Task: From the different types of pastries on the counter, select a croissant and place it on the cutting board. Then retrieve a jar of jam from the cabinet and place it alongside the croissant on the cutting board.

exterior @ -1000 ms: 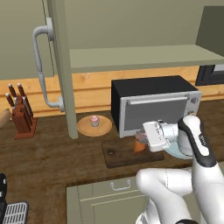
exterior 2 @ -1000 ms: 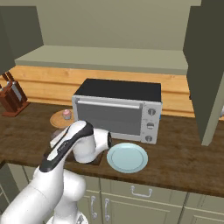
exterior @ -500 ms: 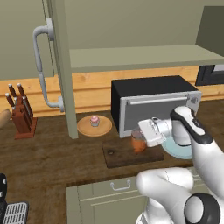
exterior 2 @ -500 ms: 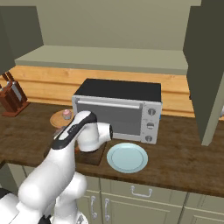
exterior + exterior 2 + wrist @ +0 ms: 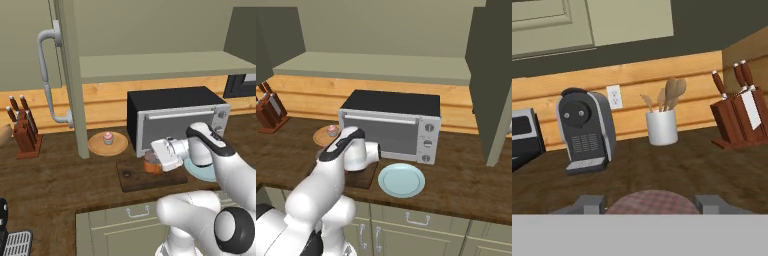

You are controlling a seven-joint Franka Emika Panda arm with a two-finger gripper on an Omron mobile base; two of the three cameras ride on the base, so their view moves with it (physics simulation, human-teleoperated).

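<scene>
Jam step, by the look of it, and near its end.

From the left base view: gripper [image 5: 156, 161] low over the cutting board [image 5: 131, 177], pointing left, with the jar of jam [image 5: 151, 165] right at its tip, bottom at or just above the board's right half. Cannot tell here whether the jar already rests on the wood. No croissant made out on the board; possibly hidden behind the hand or the jar. Pink cupcake [image 5: 108, 138] on its round tan plate [image 5: 96, 147] just behind the board, beside the open cabinet door [image 5: 69, 75]. Toaster oven [image 5: 175, 114] close behind the hand.

From the right base view: arm bent down in front of the toaster oven, hiding the hand and most of the board; pale blue plate [image 5: 401, 180] just to the right, apart from it.

From the hand view: round reddish-brown lid [image 5: 652, 203] sitting between the two fingertips [image 5: 588, 203], one on each side and tight against it, so closed on the jar. Beyond, only the counter [image 5: 677, 170] with a coffee machine [image 5: 586, 131], utensil crock [image 5: 662, 126] and knife block [image 5: 739, 117].

Next move, as judged: settle the jar upright onto the board, then spread the fingers and draw back without tipping it.
</scene>
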